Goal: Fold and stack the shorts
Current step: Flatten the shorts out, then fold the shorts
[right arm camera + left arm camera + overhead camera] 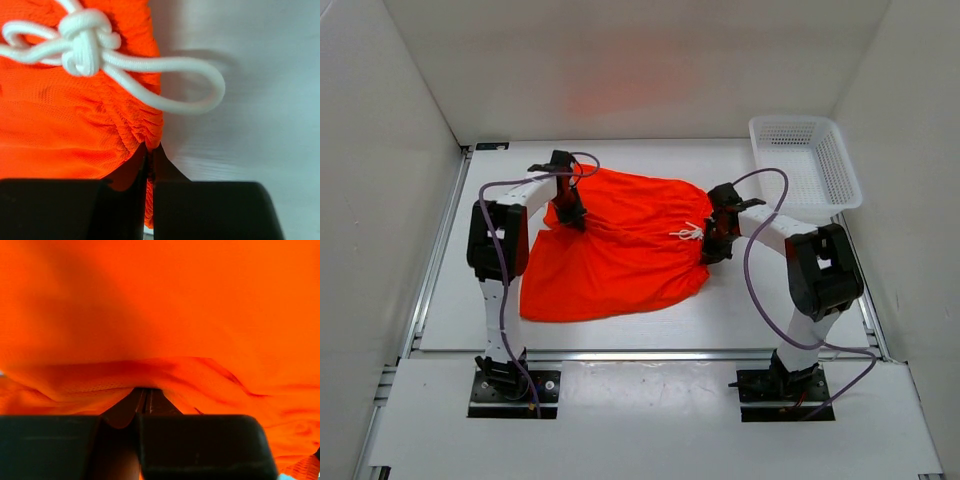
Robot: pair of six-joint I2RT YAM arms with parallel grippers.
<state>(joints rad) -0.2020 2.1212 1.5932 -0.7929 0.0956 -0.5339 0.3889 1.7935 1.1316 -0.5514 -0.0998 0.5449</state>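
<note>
One pair of bright orange-red shorts (620, 250) lay spread on the white tabletop (740, 310), in the middle of the scene between the two arms. Its gathered waistband (705, 215) pointed to the right, with the white drawstring (688, 233) knotted there. The wider leg ends fanned out to the left and toward the near edge.

The left arm (502, 240) reached in from the left, and the left jaws sat on the cloth a little in from its left edge, near the crotch. The left wrist view showed them pressed together with no gap at the tips, gripping a fold of orange mesh that bunched up right in front of them. The shorts (200, 315) filled nearly all of that view, so how deep the pinch went could not be told.

The right arm (820, 265) came in from the right, and the right jaws met the right end of the waistband, just beside the drawstring knot. In the right wrist view they were shut tight on the puckered waistband (145, 125), with a strip of orange cloth running down between them. Just beyond the tips the drawstring (90, 45) was tied in a knot, and one loop lay out to the right over bare tabletop.

A white plastic mesh basket (807, 165) stood at the far right corner, well apart from the shorts.
</note>
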